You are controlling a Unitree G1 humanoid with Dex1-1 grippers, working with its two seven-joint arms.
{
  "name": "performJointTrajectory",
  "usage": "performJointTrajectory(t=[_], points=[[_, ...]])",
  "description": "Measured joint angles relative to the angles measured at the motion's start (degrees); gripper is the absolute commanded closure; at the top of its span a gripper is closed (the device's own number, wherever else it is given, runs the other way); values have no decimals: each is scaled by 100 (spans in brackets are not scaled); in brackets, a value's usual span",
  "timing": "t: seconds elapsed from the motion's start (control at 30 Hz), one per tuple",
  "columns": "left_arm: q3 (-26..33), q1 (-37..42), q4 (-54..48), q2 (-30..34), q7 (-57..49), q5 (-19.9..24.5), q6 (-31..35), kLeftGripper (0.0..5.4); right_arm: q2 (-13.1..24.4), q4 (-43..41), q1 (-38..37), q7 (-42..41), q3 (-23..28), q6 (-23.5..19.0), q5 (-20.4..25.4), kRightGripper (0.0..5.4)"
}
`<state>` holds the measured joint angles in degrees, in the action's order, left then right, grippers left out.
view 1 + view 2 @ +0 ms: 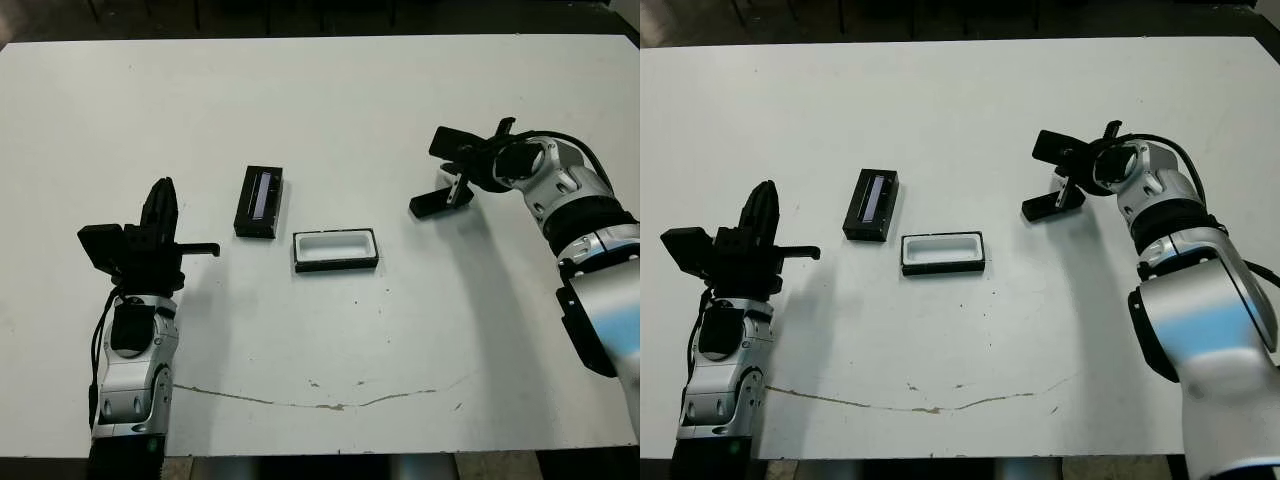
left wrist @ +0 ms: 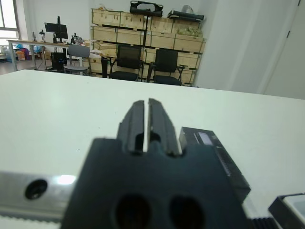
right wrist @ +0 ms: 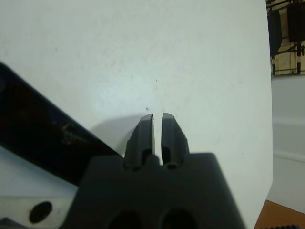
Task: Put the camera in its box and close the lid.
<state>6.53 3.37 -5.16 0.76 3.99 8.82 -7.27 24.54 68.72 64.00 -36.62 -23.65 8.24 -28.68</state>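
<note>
- Nearest, the left gripper [image 1: 160, 205] hovers low over the table [image 1: 330, 340] at the robot's left, fingers pressed together on nothing; it seems parked clear of the work.
- Next out, the box [image 1: 336, 250] lies open near the table's middle, white lining up and empty, ready to receive.
- Just beyond and left of it, apart, lies the lid [image 1: 259, 201], grey stripe up, set aside so the hollow stays free.
- Farther right, the camera [image 1: 432, 204] lies on the table, well apart from the box; the first step appears not yet done.
- The right gripper [image 3: 157, 125] sits beside the camera, fingers nearly together and pinching nothing; whether it touches the camera cannot be told.
</note>
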Motion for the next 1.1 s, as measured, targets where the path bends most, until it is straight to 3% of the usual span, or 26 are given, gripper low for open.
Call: performJointTrajectory(t=[0.33,0.7,0.9,1.1], points=[[-78,2,62,-39,-6,-31,-22,539,332,-559,-380,-499,-7,119,57,540],[-112,-5,118,-91,-28,-95,-101,539,535,-1416,-826,-815,14,-176,142,540],[-112,-13,127,-115,-51,-84,-129,539,761,-2072,-1205,-1171,139,-294,394,540],[-110,-45,112,-122,-82,-83,-115,539,1049,-2837,-1743,-1581,326,-155,827,540]])
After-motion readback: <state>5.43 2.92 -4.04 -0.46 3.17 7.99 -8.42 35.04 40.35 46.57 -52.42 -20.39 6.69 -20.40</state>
